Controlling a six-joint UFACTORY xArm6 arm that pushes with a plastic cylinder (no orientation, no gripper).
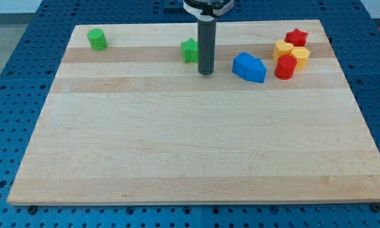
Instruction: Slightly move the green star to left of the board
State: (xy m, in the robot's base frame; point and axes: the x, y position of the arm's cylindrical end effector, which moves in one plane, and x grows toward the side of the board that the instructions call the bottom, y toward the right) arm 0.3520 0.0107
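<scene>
The tip (206, 72), a bare rod without jaws, is set at the star's (190, 50) four o'clock. The star is judged light and rigid, best pushed on its three o'clock face.

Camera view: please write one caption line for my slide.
My tip stands just right of the green star, poised to push it left.

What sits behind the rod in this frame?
The green star sits behind the rod, which covers the star's right edge; whether my tip touches it cannot be seen.
</scene>
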